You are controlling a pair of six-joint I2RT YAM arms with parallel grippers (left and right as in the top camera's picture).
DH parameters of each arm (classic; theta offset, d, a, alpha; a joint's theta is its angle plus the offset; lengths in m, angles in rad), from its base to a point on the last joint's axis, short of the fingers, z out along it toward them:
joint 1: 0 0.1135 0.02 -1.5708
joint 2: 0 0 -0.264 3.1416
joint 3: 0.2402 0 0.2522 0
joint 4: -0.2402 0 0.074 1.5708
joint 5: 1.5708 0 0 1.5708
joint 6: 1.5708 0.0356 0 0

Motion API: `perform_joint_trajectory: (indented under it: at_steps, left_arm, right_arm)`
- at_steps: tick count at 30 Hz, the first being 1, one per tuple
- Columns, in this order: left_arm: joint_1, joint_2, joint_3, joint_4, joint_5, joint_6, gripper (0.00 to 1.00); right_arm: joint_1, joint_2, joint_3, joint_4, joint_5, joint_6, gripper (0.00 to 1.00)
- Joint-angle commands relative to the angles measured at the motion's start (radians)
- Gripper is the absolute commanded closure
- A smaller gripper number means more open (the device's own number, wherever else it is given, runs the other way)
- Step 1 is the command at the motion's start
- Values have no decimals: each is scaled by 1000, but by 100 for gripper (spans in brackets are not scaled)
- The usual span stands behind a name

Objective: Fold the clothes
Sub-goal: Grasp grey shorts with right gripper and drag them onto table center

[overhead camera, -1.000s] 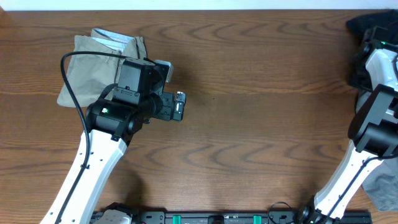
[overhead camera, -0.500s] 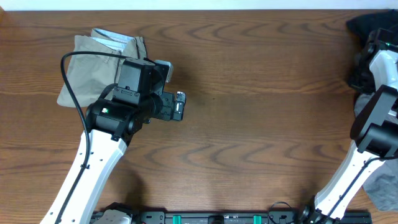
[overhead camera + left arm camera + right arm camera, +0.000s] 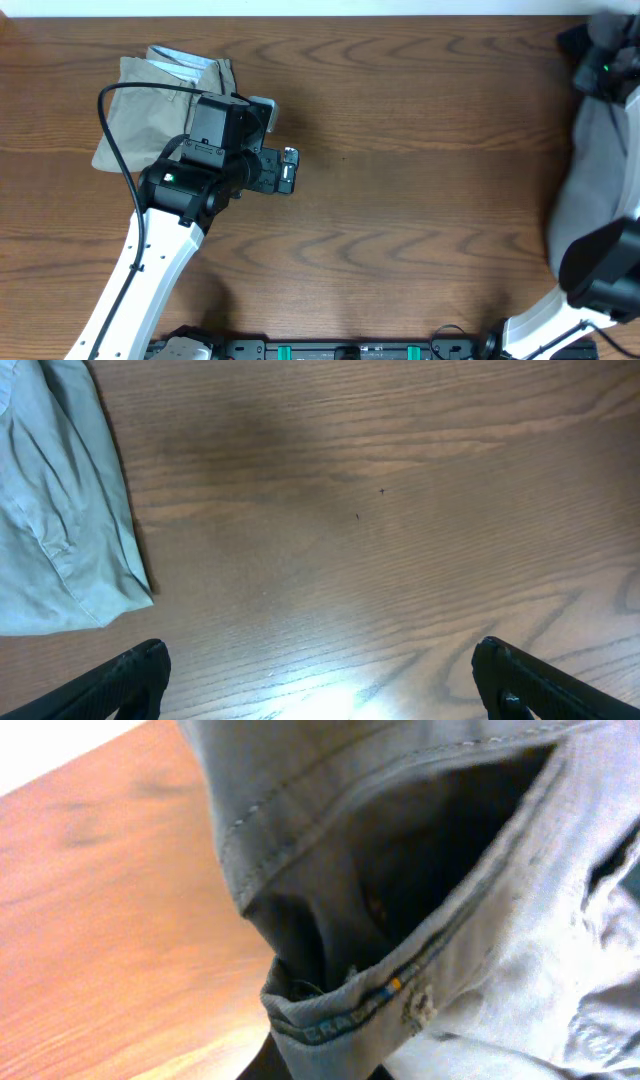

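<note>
Khaki shorts (image 3: 140, 105) lie in a folded heap at the far-left corner of the table (image 3: 420, 200), flat on the wood, with a paler waistband edge along the side nearest the table's back edge. The left arm (image 3: 165, 230) reaches in from the table's near edge, and its wrist hangs over the inner edge of that heap. In the left wrist view the left claw (image 3: 320, 672) is spread wide — one dark fingertip in each lower corner — with only table wood between the tips. It holds nothing, and the khaki cloth lies off to one side, clear of both fingers.

At the table's right end the grey shorts (image 3: 595, 170) are up off the wood, hanging in a long drape from the right claw (image 3: 605, 65) and partly covered by the right arm (image 3: 600, 285) above it. The right wrist view is filled with this grey cloth: a stitched waistband, a dark open inside, and a printed band bunched low in the view. The claw looks closed on that bunch, but its fingers are almost wholly buried in cloth — how tightly they grip cannot be told. A black garment (image 3: 568, 40) lies at the table's far-right corner, just beside the raised claw.
</note>
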Motion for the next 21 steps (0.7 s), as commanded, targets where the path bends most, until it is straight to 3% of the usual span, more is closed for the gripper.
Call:
perform_joint_trajectory:
  at_steps: [1,10,15,21]
  left_arm:
    - [-2,5,18,-2,-6,13,2]
    - [3,0,18,-9,-23,13,2]
    - [26,-23,18,-35,-147,12,2]
    - [41,-77,18,-36,-155,13,2]
  right_arm:
    - [105,32,-4,-8,-107,-21,99]
    - [415,150,-5,-3,-119,-23,99]
    - [570,237,-5,0,-126,-47,99]
    - [737,267,-5,11,-177,-238,82]
